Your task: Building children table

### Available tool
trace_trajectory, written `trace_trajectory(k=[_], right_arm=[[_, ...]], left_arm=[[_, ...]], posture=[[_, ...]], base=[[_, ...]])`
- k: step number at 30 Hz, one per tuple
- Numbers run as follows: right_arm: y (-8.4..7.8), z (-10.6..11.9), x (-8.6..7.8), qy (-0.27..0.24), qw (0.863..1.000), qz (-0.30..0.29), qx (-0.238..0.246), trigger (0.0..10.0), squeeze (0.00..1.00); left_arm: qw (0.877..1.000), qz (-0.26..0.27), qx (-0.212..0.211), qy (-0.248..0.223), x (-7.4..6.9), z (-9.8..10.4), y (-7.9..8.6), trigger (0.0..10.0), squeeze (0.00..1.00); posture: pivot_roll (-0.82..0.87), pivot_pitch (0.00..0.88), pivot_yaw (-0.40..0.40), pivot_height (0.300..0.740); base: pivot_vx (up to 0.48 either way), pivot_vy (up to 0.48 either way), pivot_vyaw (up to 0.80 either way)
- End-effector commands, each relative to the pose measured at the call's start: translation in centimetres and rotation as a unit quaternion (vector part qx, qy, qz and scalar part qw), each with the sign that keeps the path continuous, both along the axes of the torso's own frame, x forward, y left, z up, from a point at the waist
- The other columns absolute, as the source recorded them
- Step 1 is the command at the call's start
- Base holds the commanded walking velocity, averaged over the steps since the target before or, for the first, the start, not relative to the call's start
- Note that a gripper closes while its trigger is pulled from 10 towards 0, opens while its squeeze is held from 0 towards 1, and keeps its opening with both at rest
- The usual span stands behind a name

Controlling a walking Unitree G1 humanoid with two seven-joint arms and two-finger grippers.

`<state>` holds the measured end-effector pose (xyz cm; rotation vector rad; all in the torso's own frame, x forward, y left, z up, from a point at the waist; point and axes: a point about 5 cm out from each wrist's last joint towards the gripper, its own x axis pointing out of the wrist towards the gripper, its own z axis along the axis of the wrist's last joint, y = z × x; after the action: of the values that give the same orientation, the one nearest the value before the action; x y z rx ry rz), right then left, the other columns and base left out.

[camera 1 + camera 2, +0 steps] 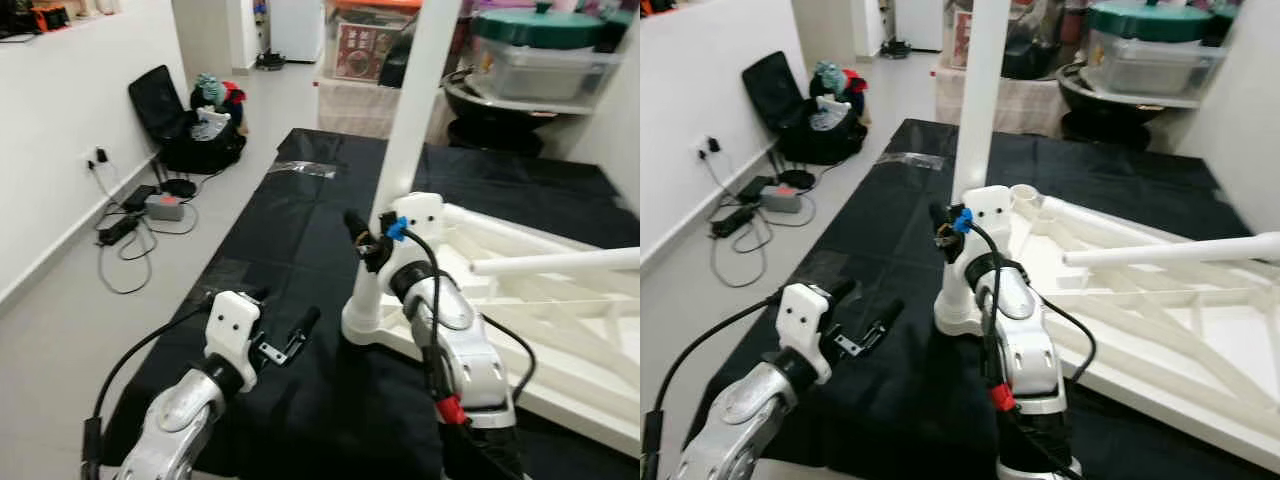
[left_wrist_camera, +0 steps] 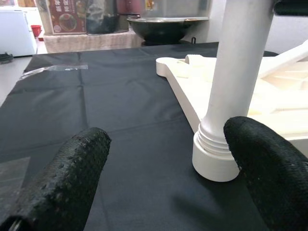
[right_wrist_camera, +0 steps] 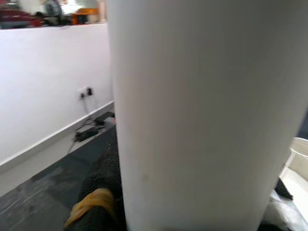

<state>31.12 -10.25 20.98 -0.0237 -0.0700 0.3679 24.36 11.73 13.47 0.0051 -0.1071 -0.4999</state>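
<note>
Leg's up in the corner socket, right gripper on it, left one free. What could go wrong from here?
1. The white leg stands tall in the corner socket with threads showing above the collar, so it may not be fully seated and could tip if the right gripper lets go.
2. The left gripper hovers open beside the base; a careless reach could nudge the tabletop across the black cloth.

Table leg (image 1: 412, 140) upright on tabletop (image 1: 560, 330) corner — left gripper (image 1: 285, 335) left of it

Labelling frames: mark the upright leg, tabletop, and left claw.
leg (image 1: 415, 110), left eye view, mid shaft
tabletop (image 1: 560, 385), left eye view, underside rim
left claw (image 1: 285, 335), left eye view, between fingertips
</note>
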Motion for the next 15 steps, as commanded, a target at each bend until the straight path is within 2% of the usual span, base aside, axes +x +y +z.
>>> trace_trajectory(k=[1,2,3,4,6,9,10,11,13,14,15], right_arm=[[0.5,-0.8,0.1,0.031,0.998,0.048,-0.007,10.0,0.00],[0.8,0.1,0.0,0.016,0.994,0.109,-0.004,10.0,0.00],[0.8,0.1,0.0,0.016,0.994,0.109,-0.004,10.0,0.00],[0.7,1.3,0.0,-0.013,0.985,0.172,0.000,10.0,1.00],[0.4,1.8,0.0,-0.025,0.982,0.189,0.000,10.0,1.00],[-0.5,2.3,0.6,-0.049,0.979,0.195,-0.039,10.0,1.00],[-1.0,2.7,0.8,-0.052,0.972,0.226,-0.048,10.0,1.00],[-1.0,2.7,0.8,-0.052,0.972,0.226,-0.048,10.0,1.00],[-2.2,3.7,1.1,-0.056,0.956,0.284,-0.056,10.0,1.00],[-2.2,3.7,1.1,-0.056,0.956,0.284,-0.056,10.0,1.00],[-2.7,4.1,1.1,-0.055,0.946,0.313,-0.058,10.0,1.00]], left_arm=[[1.000,0.003,0.001,-0.005,-0.2,0.0,0.2,10.0,0.00],[1.000,0.001,0.001,-0.006,-0.4,0.1,0.2,10.0,0.00],[1.000,0.001,0.001,-0.006,-0.4,0.1,0.2,10.0,0.00],[1.000,-0.002,0.000,-0.007,-0.6,0.2,0.1,10.0,0.00],[1.000,-0.003,0.000,-0.007,-0.7,0.3,0.0,10.0,0.00],[1.000,-0.006,-0.001,-0.008,-1.0,0.3,0.0,10.0,0.00],[1.000,-0.007,-0.001,-0.008,-1.3,0.4,-0.1,10.0,0.00],[1.000,-0.007,-0.001,-0.008,-1.3,0.4,-0.1,10.0,0.00],[1.000,-0.008,-0.002,-0.009,-1.9,0.6,-0.1,10.0,0.00],[1.000,-0.008,-0.002,-0.009,-1.9,0.6,-0.1,10.0,0.00],[1.000,-0.008,-0.002,-0.009,-2.3,0.8,-0.1,10.0,0.00]], posture=[[-0.01,0.017,-0.054,0.740],[-0.01,0.031,-0.049,0.740],[-0.01,0.031,-0.049,0.740],[-0.01,0.049,-0.045,0.740],[-0.01,0.049,-0.045,0.740],[-0.01,0.057,-0.044,0.740],[0.01,0.086,-0.048,0.740],[0.01,0.086,-0.048,0.740],[0.02,0.103,-0.048,0.740],[0.02,0.103,-0.048,0.740],[0.03,0.123,-0.047,0.740]], base=[[0.000,0.000,0.00],[0.000,0.000,0.00],[0.000,0.000,0.00],[0.000,0.000,0.00],[0.000,0.000,0.00],[0.000,0.000,0.00],[0.000,0.000,0.00],[0.000,0.000,0.00],[0.000,0.000,0.00],[0.000,0.000,0.00],[0.000,0.000,0.00]])
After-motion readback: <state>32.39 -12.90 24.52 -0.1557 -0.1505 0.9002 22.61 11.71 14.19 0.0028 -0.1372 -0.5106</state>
